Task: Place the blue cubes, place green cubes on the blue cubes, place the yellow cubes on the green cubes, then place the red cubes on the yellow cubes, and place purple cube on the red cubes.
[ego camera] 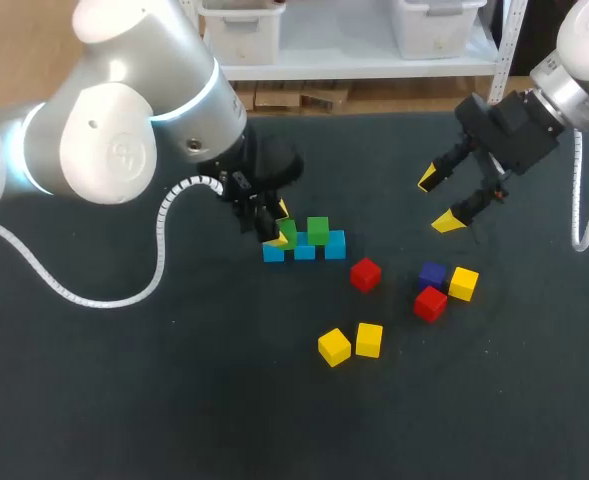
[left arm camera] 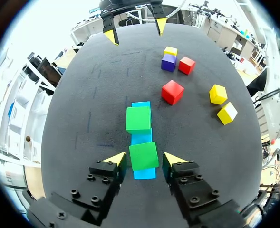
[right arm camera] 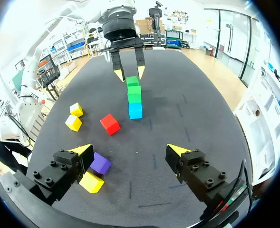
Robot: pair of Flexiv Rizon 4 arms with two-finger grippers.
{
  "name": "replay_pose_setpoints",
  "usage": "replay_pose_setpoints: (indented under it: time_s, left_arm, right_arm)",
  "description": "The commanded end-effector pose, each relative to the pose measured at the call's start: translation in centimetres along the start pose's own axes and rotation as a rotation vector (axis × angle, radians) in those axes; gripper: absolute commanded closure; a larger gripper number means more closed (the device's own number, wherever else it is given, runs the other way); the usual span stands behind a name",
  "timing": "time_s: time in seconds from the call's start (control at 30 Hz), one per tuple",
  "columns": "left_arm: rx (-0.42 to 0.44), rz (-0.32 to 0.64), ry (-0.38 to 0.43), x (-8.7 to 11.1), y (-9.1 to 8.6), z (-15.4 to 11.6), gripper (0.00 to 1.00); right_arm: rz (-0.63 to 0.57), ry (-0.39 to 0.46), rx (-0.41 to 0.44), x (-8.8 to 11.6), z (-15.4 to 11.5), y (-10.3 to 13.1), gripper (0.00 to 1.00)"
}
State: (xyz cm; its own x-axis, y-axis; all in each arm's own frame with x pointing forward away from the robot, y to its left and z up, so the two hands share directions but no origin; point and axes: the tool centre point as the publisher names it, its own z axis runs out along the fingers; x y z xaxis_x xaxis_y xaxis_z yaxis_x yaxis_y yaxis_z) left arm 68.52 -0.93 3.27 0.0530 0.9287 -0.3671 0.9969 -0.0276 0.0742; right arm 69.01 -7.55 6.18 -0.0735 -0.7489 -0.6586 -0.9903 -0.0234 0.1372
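The left tool (left arm camera: 144,159), slightly open and gripping nothing, straddles a small green cube (left arm camera: 143,156) resting on the row of small blue cubes (left arm camera: 141,138); a small yellow cube (ego camera: 463,283) lies well right of that row, close by the wide-open, empty right tool (ego camera: 437,200).

Your left arm (ego camera: 124,130), silver-white with a lit ring at its joint, comes in from the left and bends its wrist down toward mid-table (ego camera: 124,400). The left gripper (left arm camera: 143,159), black with two yellow-tipped fingers, sits low above the surface, fingers pointing down and narrowly parted. Your right arm (ego camera: 586,50), silver-white, comes in from the far right corner. The right gripper (right arm camera: 129,152), also black with yellow tips, hangs above the table, tilted toward the left gripper, fingers spread wide.
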Motion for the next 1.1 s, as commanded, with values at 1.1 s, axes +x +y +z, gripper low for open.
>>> replay_pose_setpoints:
  time_s: [1.1]
  left_arm:
    - [0.003,0.005,-0.002,0.1,0.66,0.19,0.59]
  right_arm:
    - [-0.001,-0.002,-0.001,0.01,0.01,-0.07,0.0]
